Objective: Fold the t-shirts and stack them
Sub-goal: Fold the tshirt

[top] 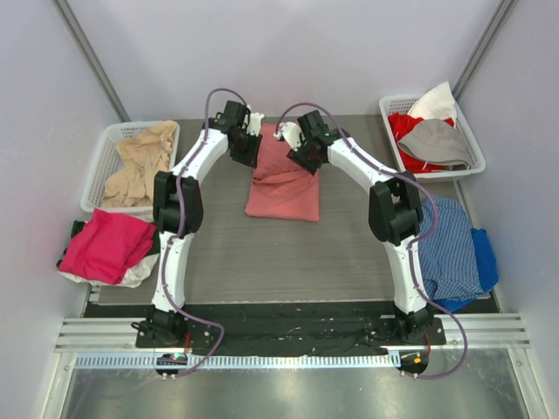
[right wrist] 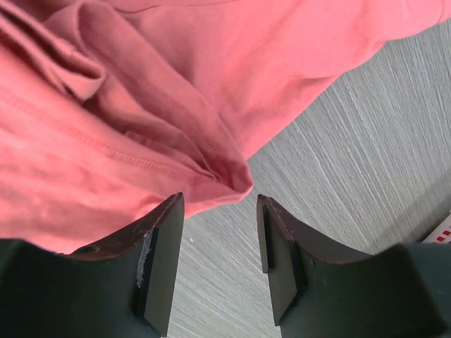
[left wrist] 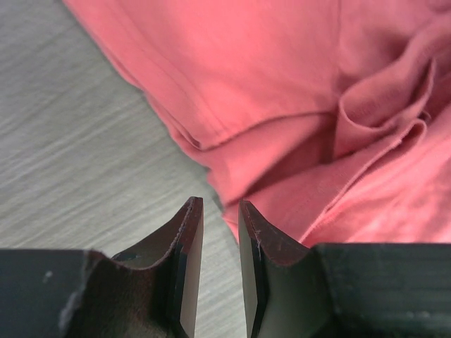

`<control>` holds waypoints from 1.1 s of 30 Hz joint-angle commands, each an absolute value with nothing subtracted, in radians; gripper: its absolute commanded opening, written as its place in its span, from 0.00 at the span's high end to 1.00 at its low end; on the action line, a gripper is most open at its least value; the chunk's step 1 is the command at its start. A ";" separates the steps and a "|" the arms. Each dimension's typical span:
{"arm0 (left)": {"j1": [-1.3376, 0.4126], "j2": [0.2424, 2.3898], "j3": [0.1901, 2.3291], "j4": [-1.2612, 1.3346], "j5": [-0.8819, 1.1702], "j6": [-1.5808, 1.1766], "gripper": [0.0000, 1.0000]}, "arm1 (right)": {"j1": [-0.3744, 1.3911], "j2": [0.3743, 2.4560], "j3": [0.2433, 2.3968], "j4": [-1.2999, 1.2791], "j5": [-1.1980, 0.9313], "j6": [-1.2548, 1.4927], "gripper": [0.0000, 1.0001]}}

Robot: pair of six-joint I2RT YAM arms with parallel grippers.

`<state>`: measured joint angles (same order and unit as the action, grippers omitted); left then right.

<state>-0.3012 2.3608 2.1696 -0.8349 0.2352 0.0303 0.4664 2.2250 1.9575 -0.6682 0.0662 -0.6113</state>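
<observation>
Grey wood-grain table (top: 262,262), enclosed by pale walls (top: 288,52), is shown from above and from both wrists. At the far middle of the table the salmon-red t-shirt (top: 282,188) is laid flat. It is already doubled into a narrow oblong running away from the arms, with its far end between the two wrists. The left gripper (left wrist: 220,208) is seen with its jaws parted only narrowly and nothing between them; the shirt's edge lies just beyond the tips. The right gripper (right wrist: 220,201) is seen with jaws parted more widely and likewise empty, and a stitched, bunched fold of the shirt lies just ahead of the tips. A beige t-shirt (top: 144,161) is heaped in the left basket (top: 98,170), and a magenta-pink t-shirt (top: 109,244) lies near it at the table's left edge. A red garment (top: 410,131) and a grey garment (top: 437,144) are held in the right basket (top: 389,105). A blue checked cloth (top: 450,240) is draped at the right.

Handling, as judged: the shirt is taken to be light, limp and unbreakable, with layers that slide over one another and sag when lifted. Hold is best taken at the two far corners, pinched through all layers at the hemmed edge, so that both sides are raised evenly. A grip on a single layer would be expected to undo the fold.
</observation>
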 commanded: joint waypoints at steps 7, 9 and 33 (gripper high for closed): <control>-0.295 2.237 2.132 -0.833 0.250 0.037 0.69 | 0.449 2.152 1.938 -0.635 0.091 -0.577 0.47; -0.298 2.208 2.094 -0.860 0.276 0.057 0.69 | 0.449 2.122 1.895 -0.629 0.084 -0.571 0.47; -0.345 2.169 1.927 -0.885 0.373 0.133 0.70 | 0.453 2.022 1.724 -0.594 0.055 -0.548 0.47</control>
